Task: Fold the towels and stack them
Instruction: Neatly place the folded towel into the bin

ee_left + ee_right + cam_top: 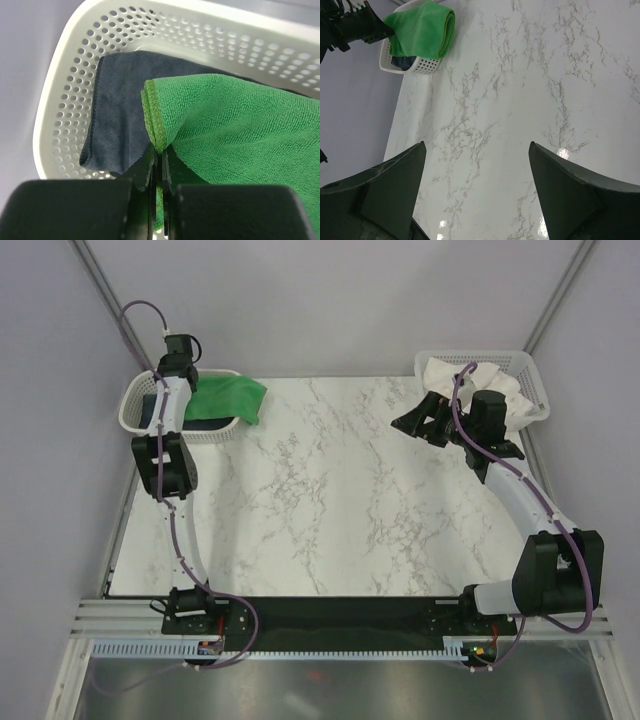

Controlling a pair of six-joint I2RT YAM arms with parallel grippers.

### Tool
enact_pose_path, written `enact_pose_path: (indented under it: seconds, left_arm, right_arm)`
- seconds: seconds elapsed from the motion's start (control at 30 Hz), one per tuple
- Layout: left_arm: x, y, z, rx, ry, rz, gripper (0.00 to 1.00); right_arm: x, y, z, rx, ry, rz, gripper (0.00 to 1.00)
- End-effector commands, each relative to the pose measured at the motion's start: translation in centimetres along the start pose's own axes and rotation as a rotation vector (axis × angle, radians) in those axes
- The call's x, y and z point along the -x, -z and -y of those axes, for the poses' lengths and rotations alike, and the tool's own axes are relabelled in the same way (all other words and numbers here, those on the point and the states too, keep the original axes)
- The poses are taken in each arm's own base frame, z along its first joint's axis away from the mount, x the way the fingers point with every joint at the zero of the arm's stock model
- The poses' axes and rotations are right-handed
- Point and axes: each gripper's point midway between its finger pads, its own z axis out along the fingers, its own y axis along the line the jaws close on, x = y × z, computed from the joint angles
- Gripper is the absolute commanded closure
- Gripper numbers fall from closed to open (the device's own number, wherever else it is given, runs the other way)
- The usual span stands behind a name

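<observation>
The green towel [240, 130] lies draped over the right rim of the left basket [65, 75], on top of the navy towel [115, 110] folded flat inside. My left gripper [161, 150] is shut on the green towel's stitched hem at a folded corner. From above, the green towel [230, 398] hangs out over the basket's right side onto the table. The white towel [442, 373] sits crumpled in the right basket [535, 390]. My right gripper [418, 418] hovers open above the marble just in front of that basket, with nothing between its fingers [400, 185].
Both white mesh baskets stand at the table's far corners. The marble tabletop [330, 500] stretches between them. Grey walls close in the left, right and far sides. A black rail with the arm bases runs along the near edge.
</observation>
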Motion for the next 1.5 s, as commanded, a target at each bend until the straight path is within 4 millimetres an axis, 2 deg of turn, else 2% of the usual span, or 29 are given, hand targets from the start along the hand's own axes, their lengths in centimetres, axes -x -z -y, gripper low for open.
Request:
enact_pose_path:
  seconds: [0.0,0.03,0.13,0.37,0.4,0.53,0.63,0.77,0.83,0.93,1.0,1.07,1.1,1.13,1.2,1.27,1.3,1.47]
  left_arm:
    - [0.7,-1.6,-3.1,0.121,-0.046,0.042,0.98]
    - [-0.3,-2.3,-3.2,0.137,-0.063,0.021,0.98]
    - [-1.1,-3.0,-3.8,0.181,-0.082,0.009,0.98]
    - [0.2,-3.1,-4.8,0.232,-0.109,0.060,0.98]
    - [-0.2,-3.4,-4.9,0.235,-0.122,0.055,0.98]
    - [0.2,-4.0,-5.1,0.253,-0.155,0.093,0.98]
    - [-0.6,-4.7,-5.0,0.260,-0.175,0.082,0.98]
    - [-0.6,-5.3,-6.9,0.273,-0.121,0.086,0.98]
    - [0.1,-5.0,-8.2,0.284,-0.096,0.100,0.98]
    - [1.0,-4.8,-8.9,0.271,-0.063,0.125,0.98]
    - [0.7,-5.2,-8.7,0.253,-0.063,0.123,0.98]
    - [0.2,-5.8,-8.0,0.226,-0.066,0.119,0.91]
    - [-0.1,-6.0,-7.7,0.219,-0.066,0.114,0.84]
    - [-0.2,-6.1,-7.4,0.205,-0.068,0.111,0.58]
    - [0.2,-5.8,-7.3,0.201,-0.063,0.117,0.35]
    - [1.3,-5.1,-6.9,0.178,-0.046,0.142,0.30]
    - [2.4,-4.3,-6.5,0.144,-0.025,0.171,0.26]
    - [7.1,-0.1,-5.2,0.063,0.026,0.281,0.21]
  right_arm:
    - [0.7,0.1,-1.1,0.041,0.016,0.017,0.08]
    - [0.7,0.1,-1.1,0.042,0.016,0.016,0.08]
    - [0.7,0.2,-1.2,0.048,0.016,0.014,0.08]
    - [0.3,0.2,-1.3,0.058,0.011,0.001,0.08]
    - [0.3,0.2,-1.4,0.062,0.009,-0.001,0.08]
    - [0.4,0.3,-1.7,0.074,0.011,-0.004,0.09]
    - [0.1,0.2,-1.5,0.071,0.003,-0.011,0.09]
    - [-0.1,0.1,-1.3,0.065,0.000,-0.016,0.09]
    - [-0.1,0.0,-1.0,0.060,-0.004,-0.017,0.09]
    - [0.1,-0.3,-1.2,0.072,0.004,-0.006,0.09]
    - [0.1,-0.4,-1.0,0.070,0.000,-0.007,0.09]
    - [0.2,-0.4,-1.0,0.070,-0.001,-0.006,0.09]
    - [0.1,-0.4,-1.0,0.071,0.000,-0.008,0.09]
    - [0.0,-0.4,-1.1,0.072,0.001,-0.009,0.09]
    - [0.0,-0.4,-1.0,0.070,0.001,-0.009,0.09]
    - [-0.1,-0.4,-1.0,0.071,0.000,-0.010,0.09]
    - [0.0,-0.3,-1.0,0.070,0.000,-0.007,0.09]
    - [0.2,-0.1,-1.0,0.062,0.013,0.004,0.09]
